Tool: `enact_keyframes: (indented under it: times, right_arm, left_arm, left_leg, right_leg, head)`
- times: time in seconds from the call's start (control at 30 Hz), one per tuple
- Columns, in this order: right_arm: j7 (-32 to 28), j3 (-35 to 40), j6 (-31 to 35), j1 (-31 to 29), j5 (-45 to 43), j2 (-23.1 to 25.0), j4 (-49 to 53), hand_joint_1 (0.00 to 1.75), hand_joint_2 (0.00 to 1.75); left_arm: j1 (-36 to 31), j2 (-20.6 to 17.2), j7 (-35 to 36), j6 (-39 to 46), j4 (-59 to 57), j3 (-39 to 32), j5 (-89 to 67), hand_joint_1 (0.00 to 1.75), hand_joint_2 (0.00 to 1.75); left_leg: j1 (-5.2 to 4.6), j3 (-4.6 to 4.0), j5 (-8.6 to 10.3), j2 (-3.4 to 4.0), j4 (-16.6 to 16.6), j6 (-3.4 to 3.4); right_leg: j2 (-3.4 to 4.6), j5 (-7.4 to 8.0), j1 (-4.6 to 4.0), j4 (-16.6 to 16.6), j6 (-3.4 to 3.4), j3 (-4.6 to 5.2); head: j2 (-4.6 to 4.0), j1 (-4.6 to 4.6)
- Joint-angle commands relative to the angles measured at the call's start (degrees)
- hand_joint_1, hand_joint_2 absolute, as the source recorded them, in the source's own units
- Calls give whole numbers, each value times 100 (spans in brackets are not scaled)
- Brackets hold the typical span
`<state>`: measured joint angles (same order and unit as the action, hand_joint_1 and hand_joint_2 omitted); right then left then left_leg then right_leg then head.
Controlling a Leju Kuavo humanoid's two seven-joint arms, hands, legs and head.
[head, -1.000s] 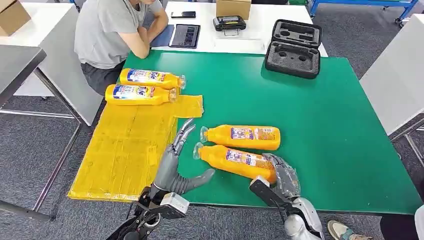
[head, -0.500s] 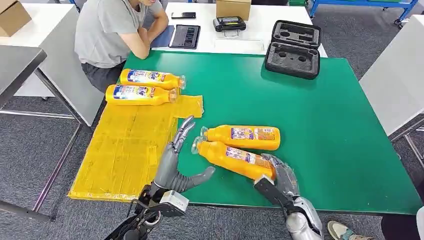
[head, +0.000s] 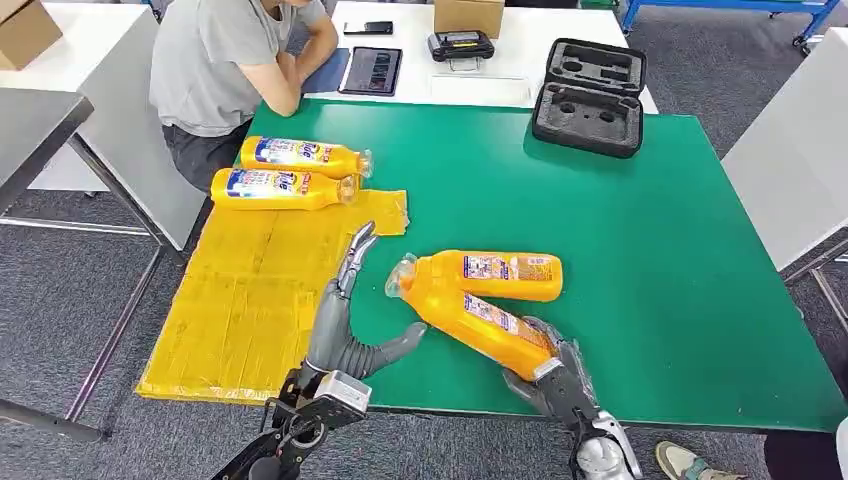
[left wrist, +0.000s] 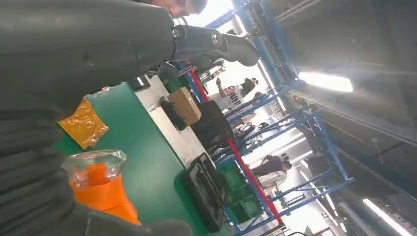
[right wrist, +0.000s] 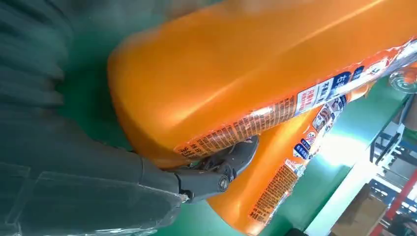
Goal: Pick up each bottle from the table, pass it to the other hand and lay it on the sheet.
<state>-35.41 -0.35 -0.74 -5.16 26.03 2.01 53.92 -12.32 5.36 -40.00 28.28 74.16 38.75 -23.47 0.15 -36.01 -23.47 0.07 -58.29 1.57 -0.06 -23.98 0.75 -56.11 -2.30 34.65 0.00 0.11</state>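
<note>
The right hand (head: pixel 556 382) grips the base end of one orange bottle (head: pixel 470 315), fingers wrapped around its bottom, and the bottle slants with its capped neck raised toward the left hand (head: pixel 345 320); that angle suits a handover, since the neck end is offered to the waiting hand. The left hand holds nothing, fingers apart and stretched upward, thumb out to the side, just beside the bottle's neck without touching it, standing between the bottle and the yellow sheet (head: pixel 250 300), so it looks ready to receive and carry leftward. The held bottle crosses close over the near edge of a second bottle (head: pixel 495 275) lying flat on the green table (head: pixel 650 250); whether they touch I cannot tell. By count: four orange bottles, one in the hand, one on the bare table, and two (head: pixel 295 172) lying side by side at the sheet's far end, so roughly half the job looks done. One sheet, two hands.
</note>
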Motion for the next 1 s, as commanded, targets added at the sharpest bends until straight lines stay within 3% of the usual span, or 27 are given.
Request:
enact_keyframes:
  times: [0.03, 0.2, 0.33, 0.6, 0.7, 0.83, 1.0]
  right_arm:
    - [-116, -237, -4, -14, -444, 90, -129, 175, 175]
    - [-444, -234, -102, 66, -886, 164, 1, 175, 175]
    - [-459, -192, 100, 203, -1374, 235, 419, 175, 175]
    - [-459, -98, 168, 260, -1546, 228, 616, 175, 175]
    - [-459, 80, 278, 445, -1838, 195, 1075, 175, 175]
    - [-459, 253, 375, 612, -2170, 203, 1552, 175, 175]
    - [-459, 353, 290, 616, -2342, 265, 1970, 175, 175]
  left_arm:
    - [-94, -134, 0, 513, 216, 13, 439, 0, 175]
    - [33, -45, 0, 1172, 266, -231, 838, 0, 175]
    - [480, 464, 0, 1172, 844, -1510, 702, 0, 175]
    - [540, 476, 0, 1172, 877, -1613, 1173, 0, 175]
    - [492, 560, 0, 1103, 344, -1747, 2024, 0, 175]
    - [474, 876, 0, 36, -559, -2324, 2884, 0, 175]
    - [151, 1071, 0, -1229, -1976, -2150, 3580, 0, 175]
  left_leg:
    - [3, 26, -11, -4, 3, -10]
    - [3, 29, -15, 5, 3, -11]
    - [2, 1, -5, 6, 0, -5]
    - [1, -3, -6, 3, 1, -6]
    - [3, 23, -17, 4, 5, -10]
    - [-3, 1, -4, -1, 9, -5]
    - [-3, 8, -6, -2, 9, -6]
  right_leg:
    - [-3, -12, -4, 2, 12, -27]
    - [5, -13, -4, 2, 13, -29]
    - [7, -3, -3, -1, 5, -1]
    - [3, -6, -2, 0, 6, 3]
    - [5, -16, -4, 4, 13, -23]
    - [0, -5, 2, 4, 5, -1]
    - [-2, -8, 3, 5, 7, -6]
  head:
    - [0, 0]
    - [0, 0]
    - [0, 0]
    - [0, 0]
    - [0, 0]
    - [0, 0]
    - [0, -2]
